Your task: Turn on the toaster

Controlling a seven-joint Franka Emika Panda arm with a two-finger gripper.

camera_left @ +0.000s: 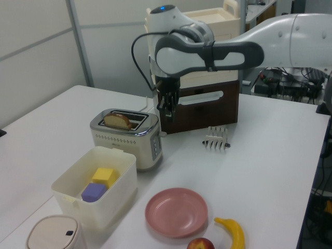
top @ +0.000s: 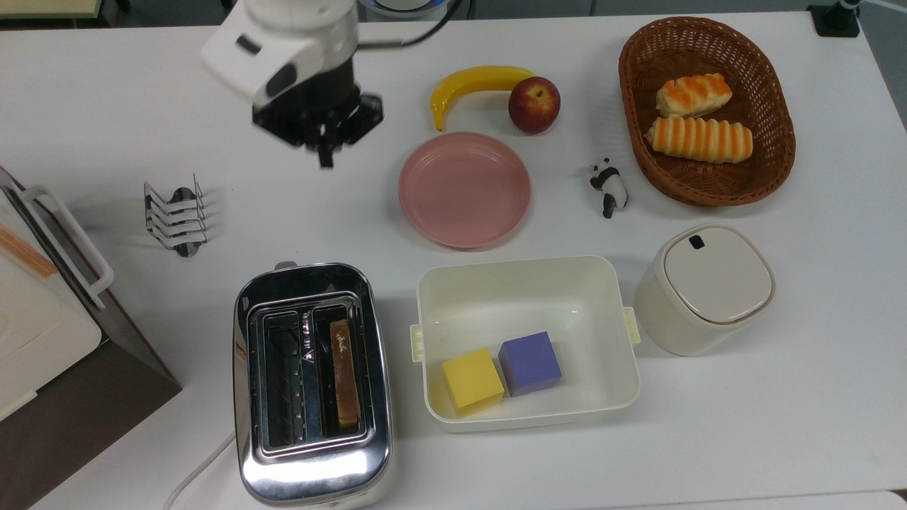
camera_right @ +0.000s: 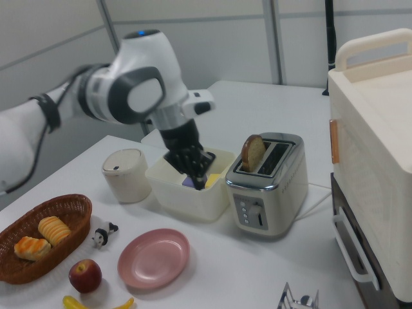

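Toaster (top: 312,382) sits at the table's near edge in the top view, its long axis running twelve to six, bread standing raised in one slot and the lever (camera_right: 257,211) at its twelve o'clock end. Gripper (top: 324,145) hangs well apart at twelve o'clock, fingers narrow and empty.

The white desk (top: 815,425) is carrying the toaster (top: 312,382), a toast rack (top: 175,216), a pink plate (top: 464,189), a cream tub (top: 528,283), a lidded canister (top: 705,287), a wicker basket (top: 705,188), banana (top: 475,83), apple (top: 534,105), what looks like a panda figure (top: 609,185), and a boxy appliance (top: 42,333).
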